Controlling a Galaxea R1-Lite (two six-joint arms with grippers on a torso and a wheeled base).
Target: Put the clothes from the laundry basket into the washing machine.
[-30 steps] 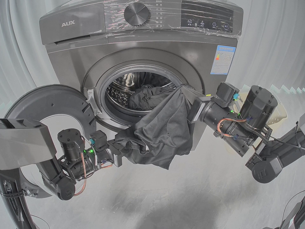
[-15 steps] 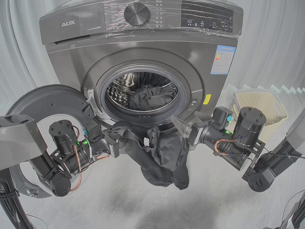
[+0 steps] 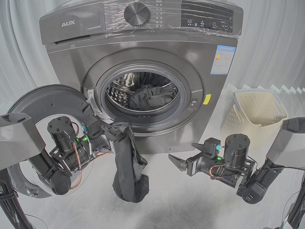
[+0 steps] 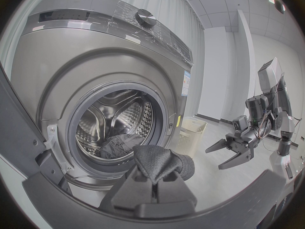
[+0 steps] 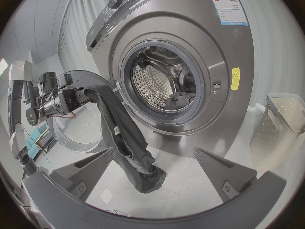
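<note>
A dark garment (image 3: 126, 164) is held pinched in the left jaws. It hangs below the open front of the washing machine (image 3: 143, 48) and is not yet loaded. The right jaws are spread and empty. A lift and a release inside the drum (image 3: 120, 94) are judged necessary next.

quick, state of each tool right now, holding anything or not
Left tool: closed on the black garment, which hangs down from it.
Right tool: open, holding nothing.
</note>
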